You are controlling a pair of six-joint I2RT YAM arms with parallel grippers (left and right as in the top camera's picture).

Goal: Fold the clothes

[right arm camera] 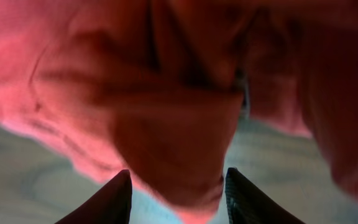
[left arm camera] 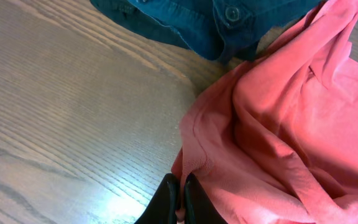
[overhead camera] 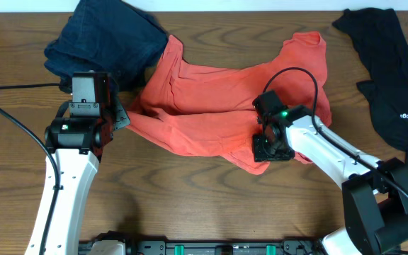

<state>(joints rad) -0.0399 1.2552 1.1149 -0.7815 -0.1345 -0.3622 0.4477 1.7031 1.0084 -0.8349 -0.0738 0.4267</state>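
Left pincer pinching T-shirt hem, right pincer straddling fold

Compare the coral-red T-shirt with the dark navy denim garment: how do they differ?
Colour: the T-shirt is coral-red, the denim garment dark navy. Place: the T-shirt sprawls across the table's middle; the denim garment is heaped at the far left. Detail: the denim garment shows a button; the T-shirt shows none. Shared: both lie crumpled and unfolded on the wooden table, touching each other.
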